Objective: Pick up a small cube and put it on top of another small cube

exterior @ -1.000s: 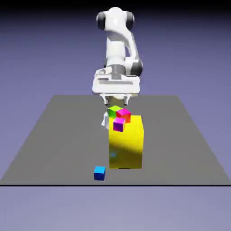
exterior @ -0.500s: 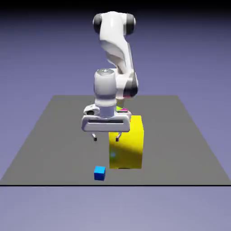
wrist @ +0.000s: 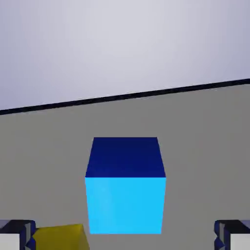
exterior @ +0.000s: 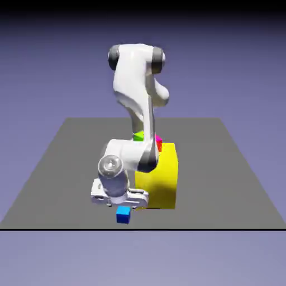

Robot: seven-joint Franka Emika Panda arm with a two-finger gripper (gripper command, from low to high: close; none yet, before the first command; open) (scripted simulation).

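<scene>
The small bright blue cube (exterior: 123, 215) rests on the grey table near its front edge, just left of the big yellow block (exterior: 162, 177). My gripper (exterior: 122, 204) hangs directly above the cube, and the hand hides its fingers in the exterior view. The hand view shows the blue cube (wrist: 125, 195) large and centred. The gripper (wrist: 125, 239) is open, with one fingertip (wrist: 17, 235) far to the cube's left and the other far to its right. Neither touches the cube.
Behind the arm, by the yellow block's far top edge, slivers of a green cube and a cube with a magenta top and red side (exterior: 160, 146) show. The table's front edge (exterior: 212, 228) runs close below the blue cube. A yellow corner (wrist: 61, 237) shows in the hand view.
The arm has swung down and forward, from the small cubes at the yellow block's top to just over the blue cube. The jaws have stayed open and the cubes have not moved.
</scene>
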